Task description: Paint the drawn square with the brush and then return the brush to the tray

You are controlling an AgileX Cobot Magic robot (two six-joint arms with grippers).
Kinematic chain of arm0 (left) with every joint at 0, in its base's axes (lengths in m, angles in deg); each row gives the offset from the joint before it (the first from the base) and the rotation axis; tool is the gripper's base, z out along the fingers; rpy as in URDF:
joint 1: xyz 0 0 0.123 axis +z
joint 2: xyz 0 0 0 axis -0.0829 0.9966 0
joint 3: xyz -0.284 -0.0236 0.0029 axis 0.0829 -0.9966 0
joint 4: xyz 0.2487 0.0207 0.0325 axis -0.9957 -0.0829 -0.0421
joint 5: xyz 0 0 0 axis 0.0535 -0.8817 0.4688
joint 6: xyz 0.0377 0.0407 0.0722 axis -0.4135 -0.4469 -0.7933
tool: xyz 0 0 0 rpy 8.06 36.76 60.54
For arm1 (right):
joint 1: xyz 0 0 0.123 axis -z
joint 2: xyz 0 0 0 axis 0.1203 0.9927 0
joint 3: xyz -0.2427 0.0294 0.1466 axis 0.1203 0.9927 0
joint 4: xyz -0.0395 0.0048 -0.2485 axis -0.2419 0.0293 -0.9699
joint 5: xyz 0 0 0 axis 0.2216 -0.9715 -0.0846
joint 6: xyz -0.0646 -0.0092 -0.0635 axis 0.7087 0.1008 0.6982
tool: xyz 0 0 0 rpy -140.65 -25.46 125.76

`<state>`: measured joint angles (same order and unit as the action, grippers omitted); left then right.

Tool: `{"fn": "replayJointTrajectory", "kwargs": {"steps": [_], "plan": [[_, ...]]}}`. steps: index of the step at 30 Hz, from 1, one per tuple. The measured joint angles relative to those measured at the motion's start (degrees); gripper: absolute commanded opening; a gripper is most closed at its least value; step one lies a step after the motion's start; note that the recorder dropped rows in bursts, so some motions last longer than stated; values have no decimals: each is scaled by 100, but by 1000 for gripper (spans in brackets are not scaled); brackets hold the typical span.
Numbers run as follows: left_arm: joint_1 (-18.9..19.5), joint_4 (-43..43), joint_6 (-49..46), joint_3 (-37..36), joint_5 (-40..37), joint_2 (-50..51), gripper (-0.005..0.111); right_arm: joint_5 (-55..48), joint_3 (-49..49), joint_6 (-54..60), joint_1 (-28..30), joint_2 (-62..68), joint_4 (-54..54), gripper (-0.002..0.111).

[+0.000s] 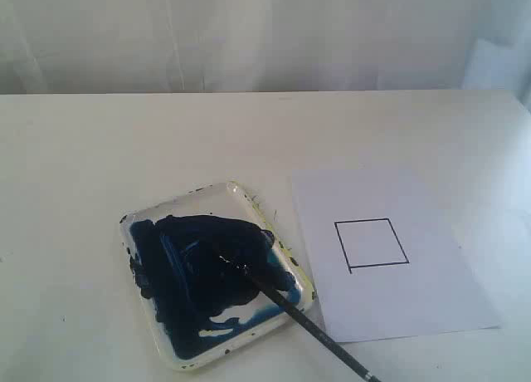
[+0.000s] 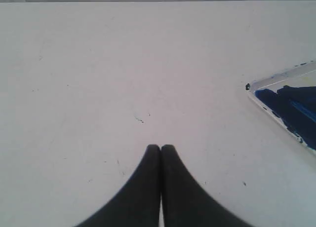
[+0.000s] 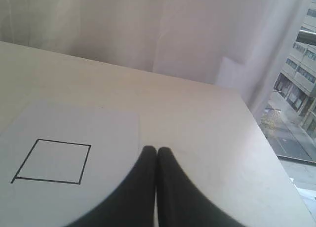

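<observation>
Shut tight and holding nothing, left claw [image 2: 160, 149] and right claw [image 3: 156, 150] hang over the table [image 1: 124, 141], while the brush [image 1: 307, 315] rests tip-in-paint across the tray [image 1: 199, 198], handle overhanging for an easy grab, and the drawn square [image 1: 371, 243] alongside is blank.

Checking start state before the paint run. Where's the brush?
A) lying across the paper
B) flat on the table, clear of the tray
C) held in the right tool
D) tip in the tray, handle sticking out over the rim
D: the brush has its tip inside the tray, with the handle crossing the rim.
</observation>
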<state>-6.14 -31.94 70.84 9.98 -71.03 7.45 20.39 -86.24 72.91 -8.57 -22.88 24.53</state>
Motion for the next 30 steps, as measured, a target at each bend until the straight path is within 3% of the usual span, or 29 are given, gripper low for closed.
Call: {"fn": "replayJointTrajectory", "kwargs": {"steps": [20,26,30], "plan": [[0,0,0,0,63,0,0,118,0,11,0,0,0,0],[0,118,152,0,739,0,0,809,0,11,0,0,0,0],[0,306,811,0,1570,0,0,1302,13,-94,0,0,28,0]]}}
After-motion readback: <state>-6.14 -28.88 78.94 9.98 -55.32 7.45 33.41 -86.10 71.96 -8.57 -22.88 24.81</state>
